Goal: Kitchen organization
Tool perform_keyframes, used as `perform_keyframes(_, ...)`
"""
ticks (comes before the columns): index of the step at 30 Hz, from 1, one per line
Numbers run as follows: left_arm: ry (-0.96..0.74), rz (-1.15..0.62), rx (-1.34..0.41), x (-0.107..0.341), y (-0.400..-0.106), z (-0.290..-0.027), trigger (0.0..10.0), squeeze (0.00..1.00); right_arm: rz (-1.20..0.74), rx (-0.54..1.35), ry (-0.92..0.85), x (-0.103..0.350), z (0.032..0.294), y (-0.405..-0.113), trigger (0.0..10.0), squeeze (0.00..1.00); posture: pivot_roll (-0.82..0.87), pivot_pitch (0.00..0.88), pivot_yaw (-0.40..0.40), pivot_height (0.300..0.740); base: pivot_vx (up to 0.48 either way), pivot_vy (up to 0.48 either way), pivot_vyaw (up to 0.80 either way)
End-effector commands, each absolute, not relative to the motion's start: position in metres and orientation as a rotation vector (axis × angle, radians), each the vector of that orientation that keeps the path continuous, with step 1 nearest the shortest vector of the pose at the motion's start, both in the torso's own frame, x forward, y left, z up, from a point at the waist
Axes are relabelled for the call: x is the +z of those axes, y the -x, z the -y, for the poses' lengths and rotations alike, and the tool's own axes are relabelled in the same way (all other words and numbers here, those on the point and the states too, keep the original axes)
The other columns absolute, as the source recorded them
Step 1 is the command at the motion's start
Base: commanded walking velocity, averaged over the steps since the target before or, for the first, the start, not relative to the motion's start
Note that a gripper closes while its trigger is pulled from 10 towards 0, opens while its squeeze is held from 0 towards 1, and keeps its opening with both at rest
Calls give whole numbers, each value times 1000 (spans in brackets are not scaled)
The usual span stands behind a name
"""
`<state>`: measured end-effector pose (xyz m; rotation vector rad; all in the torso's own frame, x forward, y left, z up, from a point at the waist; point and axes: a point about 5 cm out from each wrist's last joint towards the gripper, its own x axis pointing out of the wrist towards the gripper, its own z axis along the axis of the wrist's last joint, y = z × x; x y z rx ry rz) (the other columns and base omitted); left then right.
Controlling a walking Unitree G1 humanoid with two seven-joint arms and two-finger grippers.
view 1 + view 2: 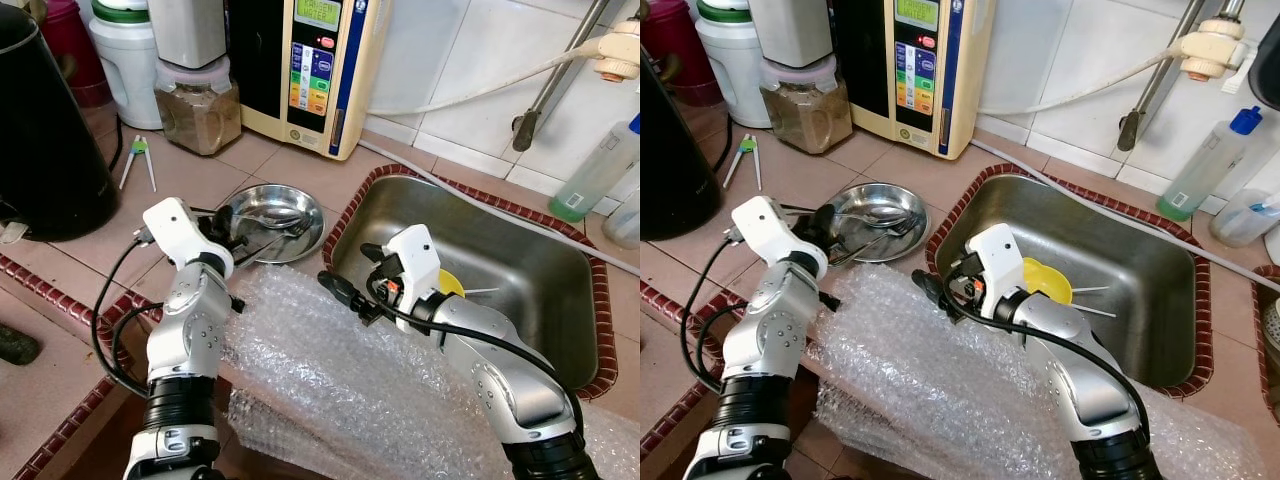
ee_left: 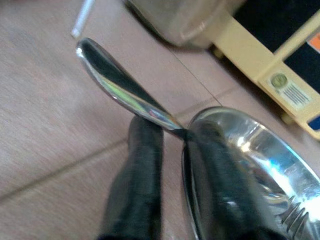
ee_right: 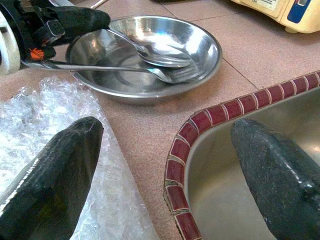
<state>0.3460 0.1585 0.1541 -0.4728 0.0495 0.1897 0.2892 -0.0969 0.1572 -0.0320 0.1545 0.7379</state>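
A round steel bowl (image 1: 270, 220) sits on the tiled counter left of the sink (image 1: 520, 270). My left gripper (image 1: 228, 240) hovers at the bowl's near-left rim, shut on the handle of a steel spoon (image 2: 125, 95). The spoon's head (image 3: 155, 55) rests inside the bowl, beside a fork (image 3: 100, 66). My right gripper (image 3: 167, 135) is open, fingers wide apart, above the sink's red tiled corner and the edge of the bubble wrap (image 1: 330, 380). A yellow object (image 1: 1045, 280) lies in the sink, partly behind my right wrist.
A black kettle (image 1: 45, 130) stands at the far left. A beige water machine (image 1: 305, 70) and a jar of brown powder (image 1: 197, 110) stand at the back. White-green tongs (image 1: 138, 155) lie on the tiles. A plastic bottle (image 1: 595, 170) stands right of the sink.
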Motion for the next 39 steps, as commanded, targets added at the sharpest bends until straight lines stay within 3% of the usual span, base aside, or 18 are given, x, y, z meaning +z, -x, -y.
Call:
perform_keyframes(1, 454, -12, 207, 161, -346, -162, 0, 0, -154, 742, 39, 158, 98, -290, 10000, 0, 5, 79, -97, 740, 0, 0, 0)
perform_keyframes(16, 465, 311, -7, 219, -346, -142, 0, 0, -74, 680, 16, 168, 102, -297, 10000, 0, 8, 80, -101, 740, 0, 0, 0)
perform_keyframes(20, 411, 379, -260, 240, -347, -110, 0, 0, 59, 662, 42, 185, 102, -299, 10000, 0, 7, 77, -102, 740, 0, 0, 0)
perform_keyframes(27, 429, 357, -436, 243, -347, -86, 0, 0, 125, 628, 43, 191, 105, -300, 10000, 0, 1, 76, -93, 740, 0, 0, 0)
perform_keyframes(33, 478, 322, -688, 246, -340, -60, 0, 0, 169, 616, 39, 195, 108, -300, 10000, 0, -5, 80, -84, 740, 0, 0, 0)
perform_keyframes(39, 451, 287, -788, 243, -336, -50, 0, 0, 212, 574, 85, 198, 110, -305, 10000, 0, -6, 82, -80, 740, 0, 0, 0)
